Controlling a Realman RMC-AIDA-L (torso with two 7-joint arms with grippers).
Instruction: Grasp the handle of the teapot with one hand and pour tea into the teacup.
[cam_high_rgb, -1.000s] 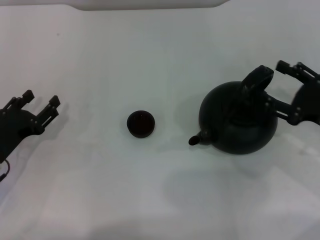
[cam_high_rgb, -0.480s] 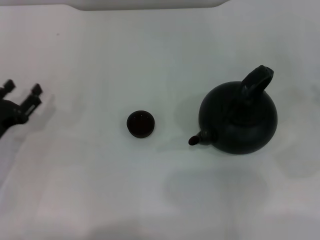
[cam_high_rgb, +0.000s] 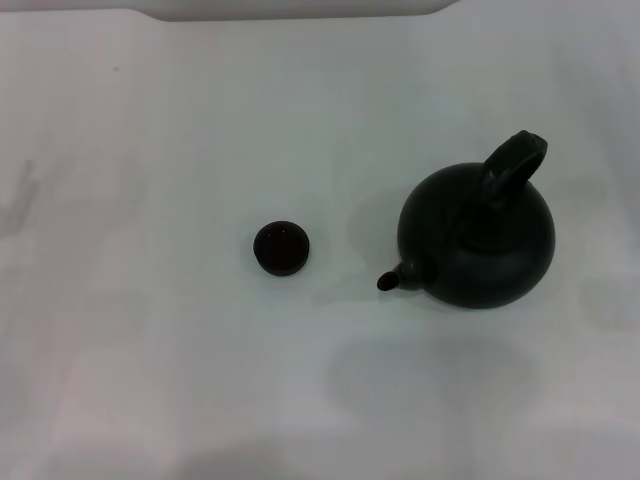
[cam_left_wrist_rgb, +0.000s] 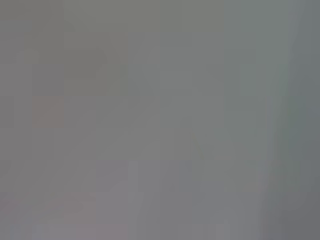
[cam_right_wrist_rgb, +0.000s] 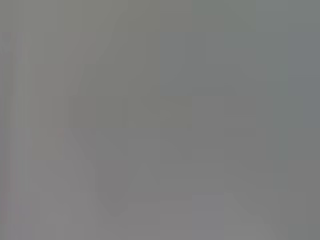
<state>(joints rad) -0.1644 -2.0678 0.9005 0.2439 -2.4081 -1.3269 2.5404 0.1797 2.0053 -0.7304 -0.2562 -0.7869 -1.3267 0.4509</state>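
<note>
Head view: the teapot (cam_high_rgb: 478, 238), a squat round matte black pot, stands upright on the white tabletop (cam_high_rgb: 200, 380) toward my right side. Its handle (cam_high_rgb: 514, 160), a thick black arched loop, rises over the top of the body and leans toward the far right. The short spout (cam_high_rgb: 392, 279) projects from the lower left of the body and points toward the teacup (cam_high_rgb: 281, 247). The teacup, a small round dark handleless cup, sits upright on the tabletop to the left of the teapot, clearly apart from the spout tip, with bare surface between them. Nothing touches either vessel. A pale raised edge (cam_high_rgb: 290, 10) runs along the far side of the tabletop. Neither my left pincer nor my right pincer appears in the head view, so I cannot tell how wide either one stands. Left and right wrist views: each shows only a uniform grey field in which nothing can be made out
</note>
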